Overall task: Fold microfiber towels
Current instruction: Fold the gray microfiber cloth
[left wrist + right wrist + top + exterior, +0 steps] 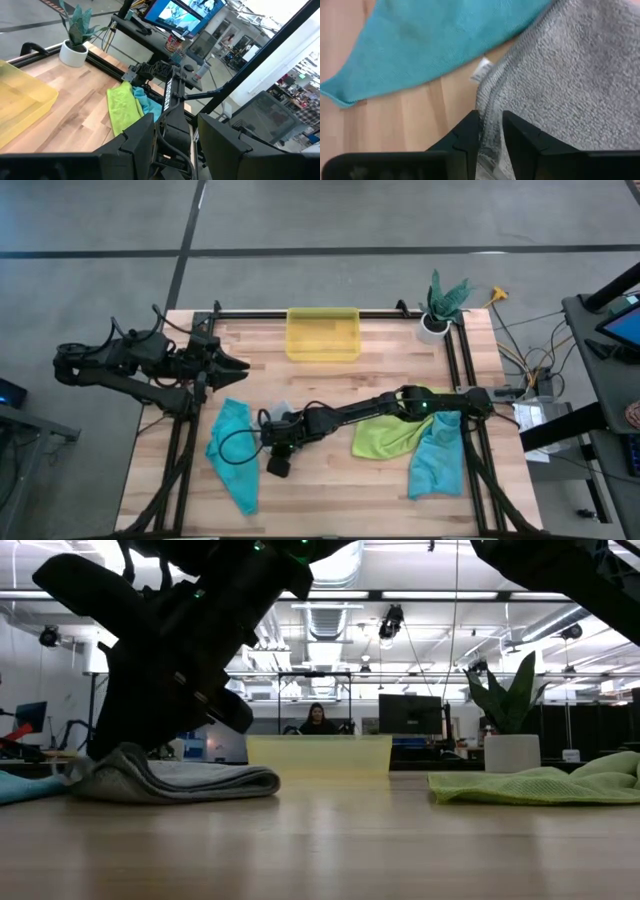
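Left to right across the desk [330, 480]: left gripper [238, 365] is parked at the back-left corner, jaws spread w/ nothing between them, pointing toward the middle. Not doing anything rn.

Next over, a teal towel [232, 452] lies crumpled on the left side, long axis running roughly front to back. Just right of it is the right gripper [280, 460], the arm reaching in from the far right edge, low over the grey towel [580, 75]. From above the gripper hides most of the grey one; low view shows it as a flattish folded bundle on the wood, under the gripper. In the right wrist view the stitched hem of the grey towel runs straight in between the two jaws, which sit a narrow gap apart. Looks like a pinch on that hem, but tbh I can't tell if it's gripping or letting go.

Key bit imo: the grey towel's edge is already in the jaw gap, so the right arm is obv the one to work it; left is well apart.

Further right: lime green towel [388, 437] under the right arm, second teal towel [438, 460] touching it, hanging toward the front. Yellow bin [322, 335] at the back, plant [440, 308] in the back-right corner.
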